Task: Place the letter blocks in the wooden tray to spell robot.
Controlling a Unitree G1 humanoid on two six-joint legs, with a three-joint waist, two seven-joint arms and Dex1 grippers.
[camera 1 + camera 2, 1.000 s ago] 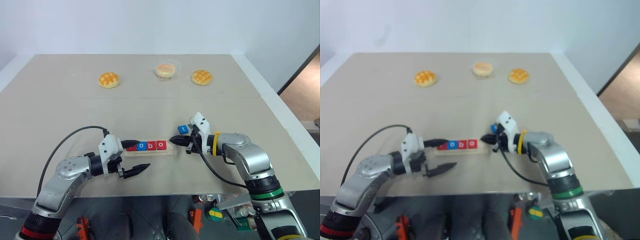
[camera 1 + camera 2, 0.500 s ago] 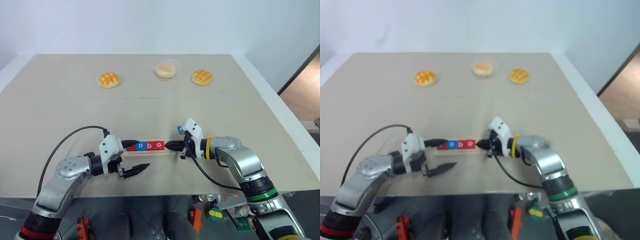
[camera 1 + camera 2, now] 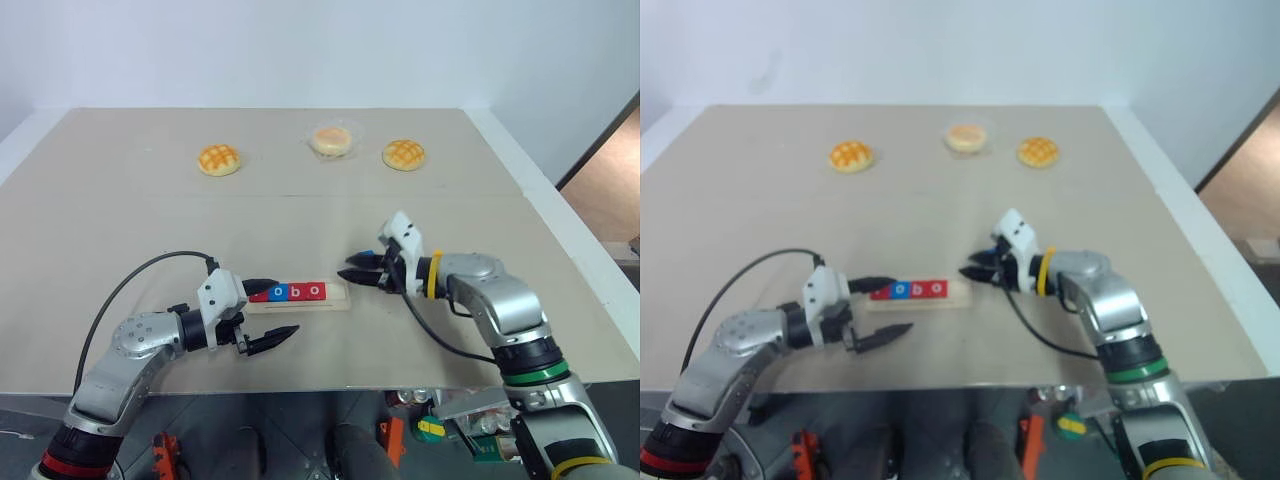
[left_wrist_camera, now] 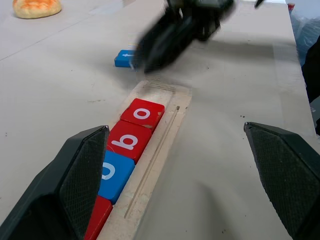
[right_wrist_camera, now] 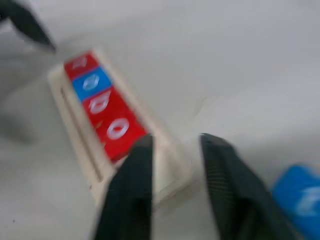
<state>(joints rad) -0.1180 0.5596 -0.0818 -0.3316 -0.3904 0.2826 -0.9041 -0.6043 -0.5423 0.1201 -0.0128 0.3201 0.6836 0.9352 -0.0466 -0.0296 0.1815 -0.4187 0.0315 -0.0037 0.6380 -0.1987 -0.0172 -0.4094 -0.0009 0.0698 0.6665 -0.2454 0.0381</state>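
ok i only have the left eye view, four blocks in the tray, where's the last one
Observer: The left wrist view shows a blue block flat on the table, just beyond the empty end of the wooden tray. Its letter is too blurred to read.
Operator: is the right gripper holding it
Observer: No. In the right wrist view the right gripper has its fingers apart with nothing between them, and the blue block lies off to one side.
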